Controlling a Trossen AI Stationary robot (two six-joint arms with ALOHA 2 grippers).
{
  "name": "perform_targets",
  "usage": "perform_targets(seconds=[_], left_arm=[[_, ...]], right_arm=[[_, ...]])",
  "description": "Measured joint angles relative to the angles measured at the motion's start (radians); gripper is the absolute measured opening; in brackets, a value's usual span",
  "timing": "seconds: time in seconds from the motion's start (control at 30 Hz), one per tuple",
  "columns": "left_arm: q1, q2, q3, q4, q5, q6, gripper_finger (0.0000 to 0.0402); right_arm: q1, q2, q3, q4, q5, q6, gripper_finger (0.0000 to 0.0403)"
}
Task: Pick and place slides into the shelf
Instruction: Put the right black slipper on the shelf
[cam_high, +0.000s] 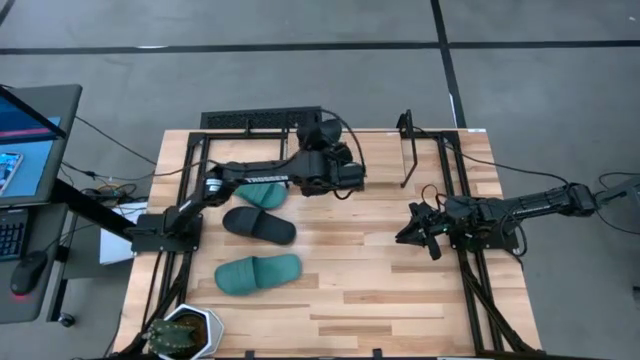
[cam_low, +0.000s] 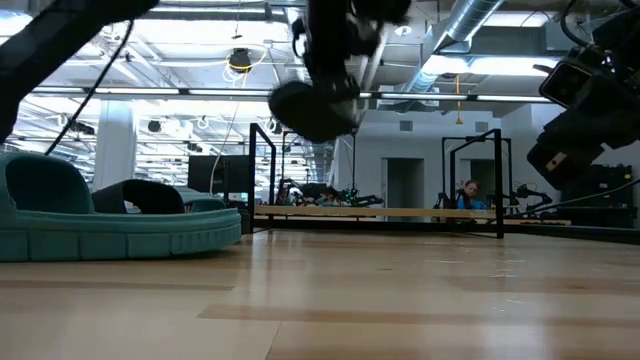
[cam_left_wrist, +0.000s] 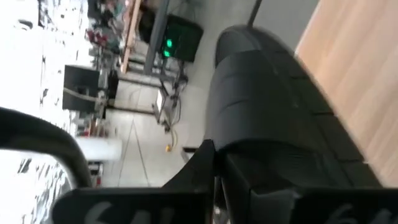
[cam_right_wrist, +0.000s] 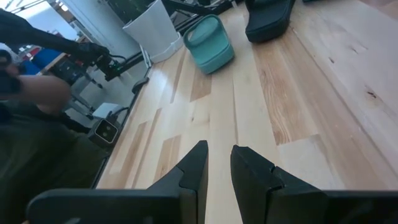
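While the wooden tabletop (cam_high: 380, 290) spreads under both arms, the shelf (cam_high: 432, 150), a wooden board between thin black rod frames, stands at the middle of the far edge and carries no sandal. On the left half lie three slides: a teal slide (cam_high: 258, 274) nearest the front edge, its long axis running left to right across the boards; a black slide (cam_high: 259, 224) just behind it, long axis also mostly left to right but tilted, its right end swung toward the front; and a second teal slide (cam_high: 262, 194) farther back, partly hidden under the left arm. Which end is toe I cannot tell from above. The left pincer (cam_high: 327, 135) is up off the boards near the far edge, clamped on the other black slide (cam_left_wrist: 273, 118), which hangs in the air in the low view, its length reaching forward from the fingers. The right pincer (cam_right_wrist: 217, 163) waits low over the right side, its fingers a narrow gap apart, holding nothing.
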Motion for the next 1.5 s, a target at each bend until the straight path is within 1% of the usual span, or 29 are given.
perform_targets(seconds=[0.13, 0.2, 0.37, 0.43, 0.63, 0.73, 1.4, 1.5], left_arm=[[0.017, 0.063, -0.001, -0.018, 0.006, -0.026, 0.0], [0.026, 0.09, -0.002, -0.034, 0.029, -0.034, 0.0], [0.048, 0.133, -0.002, -0.076, 0.04, -0.067, 0.0], [0.06, 0.134, -0.009, -0.092, 0.065, -0.096, 0.0], [0.085, 0.133, -0.044, -0.12, 0.079, -0.149, 0.0], [0.096, 0.133, -0.063, -0.122, 0.105, -0.159, 0.0], [0.145, 0.133, -0.074, -0.115, 0.102, -0.174, 0.0], [0.152, 0.133, -0.074, -0.115, 0.114, -0.174, 0.0]], right_arm=[[0.0, 0.001, 0.0, -0.003, 0.0, 0.0, 0.0059], [0.0, 0.001, 0.0, -0.003, 0.0, 0.0, 0.0059], [0.0, 0.001, 0.0, -0.003, 0.0, 0.0, 0.0059], [0.0, 0.001, 0.0, -0.003, 0.0, 0.0, 0.0059], [0.0, 0.001, 0.0, -0.003, 0.0, 0.0, 0.0059], [0.0, 0.001, 0.0, -0.003, 0.0, 0.0, 0.0059], [0.0, 0.001, 0.0, -0.003, 0.0, 0.0, 0.0059], [0.0, 0.001, 0.0, -0.003, 0.0, 0.0, 0.0059]])
